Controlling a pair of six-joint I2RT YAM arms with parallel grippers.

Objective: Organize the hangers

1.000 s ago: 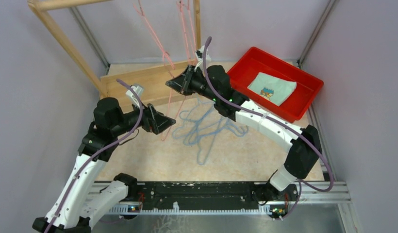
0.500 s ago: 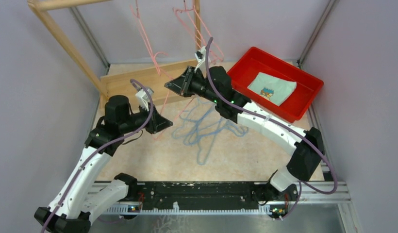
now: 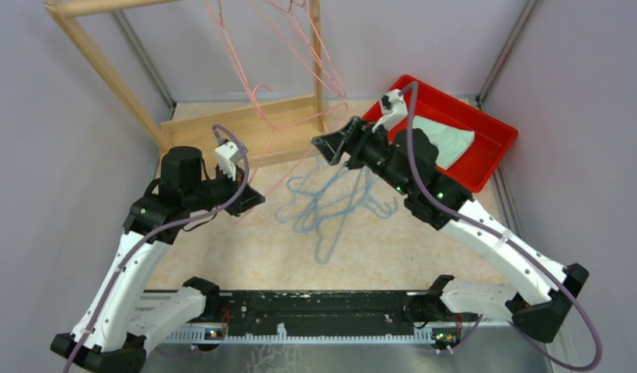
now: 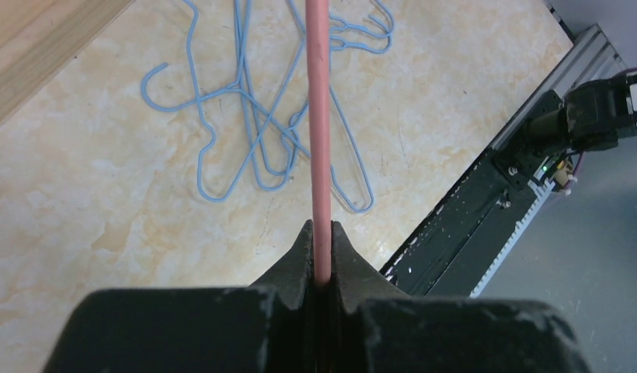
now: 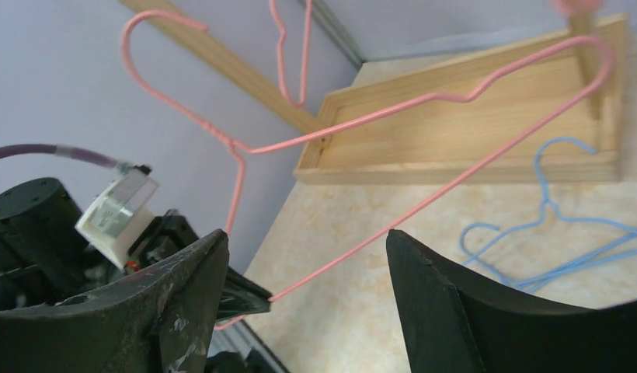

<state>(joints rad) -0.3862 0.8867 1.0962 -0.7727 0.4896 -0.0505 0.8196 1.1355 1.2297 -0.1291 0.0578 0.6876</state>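
Observation:
My left gripper (image 3: 252,199) is shut on the straight bottom wire of a pink hanger (image 4: 319,116). That hanger (image 5: 455,179) stretches from the left jaws up towards the wooden rack, its hook on the left. My right gripper (image 5: 308,233) stands open just behind that wire, gripping nothing, and hovers above the pile in the top view (image 3: 328,148). Several light blue hangers (image 3: 331,203) lie tangled on the table between the arms. More pink hangers (image 3: 231,47) dangle from the rack's top bar.
The wooden rack (image 3: 86,54) has a flat base board (image 3: 214,128) at the back left. A red bin (image 3: 486,167) holding a folded cloth (image 3: 447,140) sits at the back right. A black rail (image 3: 323,307) runs along the near edge.
My left gripper closed on the pink hanger's bottom wire. My right gripper let go of that hanger, opened and drew back to the right.

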